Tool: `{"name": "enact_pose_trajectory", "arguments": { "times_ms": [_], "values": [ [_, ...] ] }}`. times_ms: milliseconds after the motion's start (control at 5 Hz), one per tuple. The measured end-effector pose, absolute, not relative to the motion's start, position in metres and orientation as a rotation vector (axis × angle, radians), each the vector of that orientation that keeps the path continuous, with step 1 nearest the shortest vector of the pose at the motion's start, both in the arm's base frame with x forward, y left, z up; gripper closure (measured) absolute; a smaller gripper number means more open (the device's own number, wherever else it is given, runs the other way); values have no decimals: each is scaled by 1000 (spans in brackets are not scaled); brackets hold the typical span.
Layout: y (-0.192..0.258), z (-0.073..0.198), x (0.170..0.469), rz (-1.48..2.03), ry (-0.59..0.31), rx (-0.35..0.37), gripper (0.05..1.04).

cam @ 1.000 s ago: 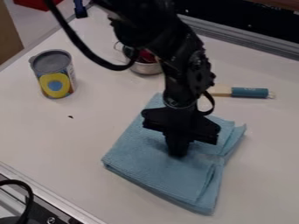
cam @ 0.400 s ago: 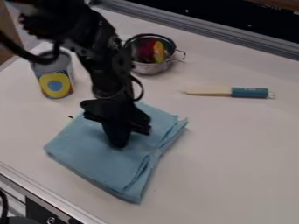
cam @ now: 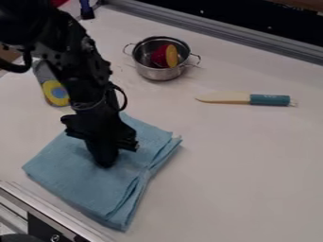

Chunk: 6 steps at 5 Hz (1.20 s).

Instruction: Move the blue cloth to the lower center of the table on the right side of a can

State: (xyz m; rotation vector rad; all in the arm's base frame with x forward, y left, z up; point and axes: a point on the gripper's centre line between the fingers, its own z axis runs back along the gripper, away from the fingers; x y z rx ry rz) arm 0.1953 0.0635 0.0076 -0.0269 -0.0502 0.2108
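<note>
**Jaws down on the blue cloth at 7 o'clock, both shifted left**

The jaws of the black gripper [cam: 106,160] point down onto the blue cloth [cam: 75,175]; whether they are apart, together or clamped on a fold, I cannot tell. The cloth lies folded in layers in the 7 o'clock part of the counter [cam: 233,165], its layered side facing 4 o'clock, its lower corner just beside the metal rim [cam: 47,204]. From the can [cam: 55,93], it lies toward 5 o'clock.

Compared with the earliest frame, cloth and gripper have travelled together from the middle toward 9 o'clock. Against the second frame, they have gone further toward 8 o'clock. The arm [cam: 82,61] has swung the same way and now covers part of the can, which itself has stayed put. The metal pot [cam: 157,73], largely behind the arm at first, now shows whole. The knife [cam: 270,99] has not moved, and its blade, first partly hidden, is in plain sight.

By count: one cloth, one can at 10 o'clock, one pot at 12 o'clock with two wire handles, one red-and-yellow piece [cam: 165,56] inside the pot, and one knife between 2 and 3 o'clock, its pale blade toward 9 and its blue handle toward 3. One small blue object [cam: 86,10] stands at 11 o'clock, by the far edge.
</note>
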Motion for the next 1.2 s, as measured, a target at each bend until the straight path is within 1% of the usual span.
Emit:
{"name": "enact_pose_trajectory", "arguments": {
  "times_ms": [200,400,600,800,1000,1200],
  "values": [
    [67,10,196,224,-31,-37,1031],
    [68,11,200,245,-39,-38,1020],
    [66,16,202,264,-22,-48,887],
    [63,40,211,274,-48,-93,659],
    [62,60,220,281,-47,-110,366],
    [52,69,224,234,-65,-65,113]
  ]
}}
